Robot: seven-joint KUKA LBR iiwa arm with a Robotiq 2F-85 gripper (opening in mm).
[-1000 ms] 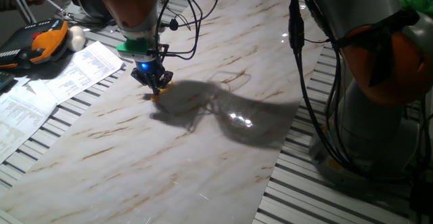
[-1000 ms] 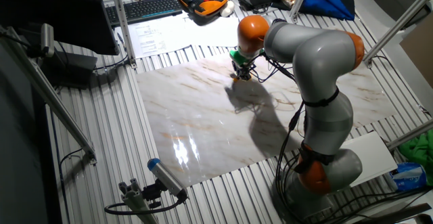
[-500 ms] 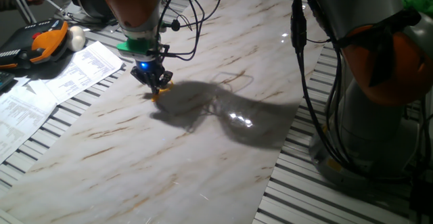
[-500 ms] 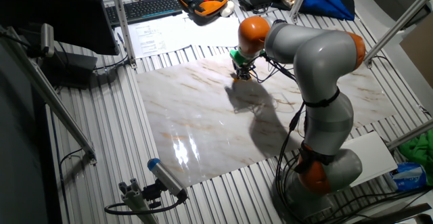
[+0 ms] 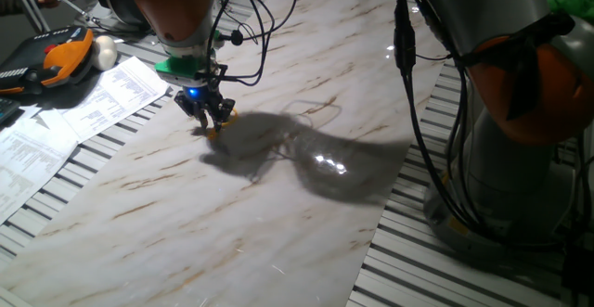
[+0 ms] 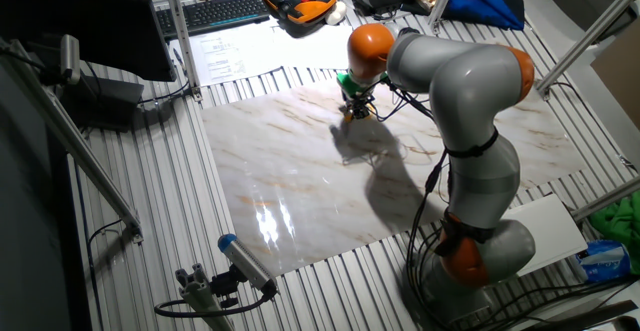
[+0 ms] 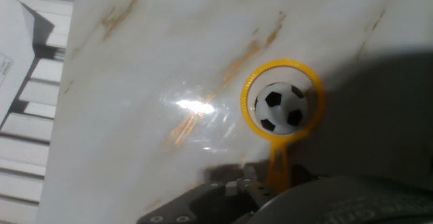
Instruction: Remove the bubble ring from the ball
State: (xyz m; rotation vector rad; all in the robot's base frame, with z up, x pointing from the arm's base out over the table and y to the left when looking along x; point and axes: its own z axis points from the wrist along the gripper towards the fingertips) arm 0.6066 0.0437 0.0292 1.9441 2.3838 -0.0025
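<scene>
Marble-patterned board point(image 5: 278, 196) under gripper point(image 5: 210, 120) lowered close above it, jaws partly open and opening, with yellow bubble ring point(image 7: 282, 101) lying flat around tiny football-patterned ball point(image 7: 281, 107), handle reaching toward the gripper.

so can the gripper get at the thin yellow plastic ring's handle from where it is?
Probably yes. The gripper sits right at the yellow plastic ring, whose handle runs to the fingers. Only the small black-and-white ball sits inside the loop; the marble-look board beside it looks bare.
</scene>
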